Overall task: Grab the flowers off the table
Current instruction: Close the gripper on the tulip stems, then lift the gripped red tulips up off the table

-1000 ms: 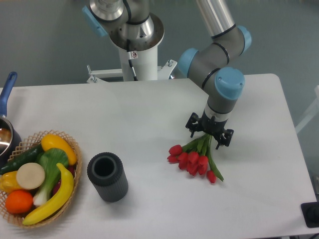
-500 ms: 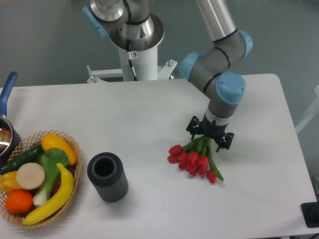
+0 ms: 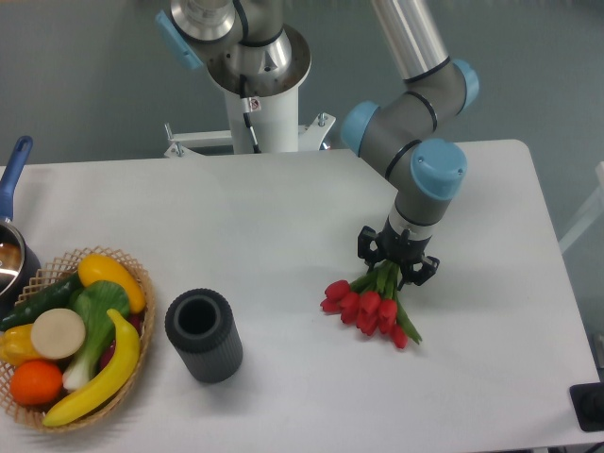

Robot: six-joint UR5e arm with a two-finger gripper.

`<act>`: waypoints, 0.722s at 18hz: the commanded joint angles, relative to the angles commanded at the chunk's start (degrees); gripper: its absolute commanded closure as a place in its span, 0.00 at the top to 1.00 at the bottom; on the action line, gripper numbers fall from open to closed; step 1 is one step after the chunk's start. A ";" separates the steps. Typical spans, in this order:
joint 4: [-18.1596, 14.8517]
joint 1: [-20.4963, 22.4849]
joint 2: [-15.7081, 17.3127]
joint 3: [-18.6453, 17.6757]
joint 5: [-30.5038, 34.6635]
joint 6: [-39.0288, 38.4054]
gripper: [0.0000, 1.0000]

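The flowers [image 3: 366,304], a small bunch of red tulip buds with green stems, lie on the white table [image 3: 236,217] right of centre, buds pointing toward the front left. My gripper [image 3: 397,268] points straight down over the stem end. Its black fingers are drawn in against the green stems and closing on them. The wrist hides the fingertips and the top of the stems. The buds still look to be resting on the tabletop.
A dark grey ribbed cylinder [image 3: 203,335] stands at the front left of centre. A wicker basket [image 3: 140,283] of toy fruit and vegetables sits at the front left corner. A pot with a blue handle [image 3: 11,179] is at the left edge. The robot base [image 3: 253,85] is at the back.
The gripper has come down slightly and its fingers have closed in on the stems. The bunch has drawn together and shifted a little to the right.
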 joint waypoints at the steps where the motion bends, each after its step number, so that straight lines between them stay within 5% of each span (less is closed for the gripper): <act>1: 0.00 0.00 0.00 0.09 -0.26 0.00 0.48; 8: -0.44 0.35 1.05 0.61 -0.62 -0.09 0.40; 13: -0.79 0.35 4.83 0.70 -1.84 -0.18 0.40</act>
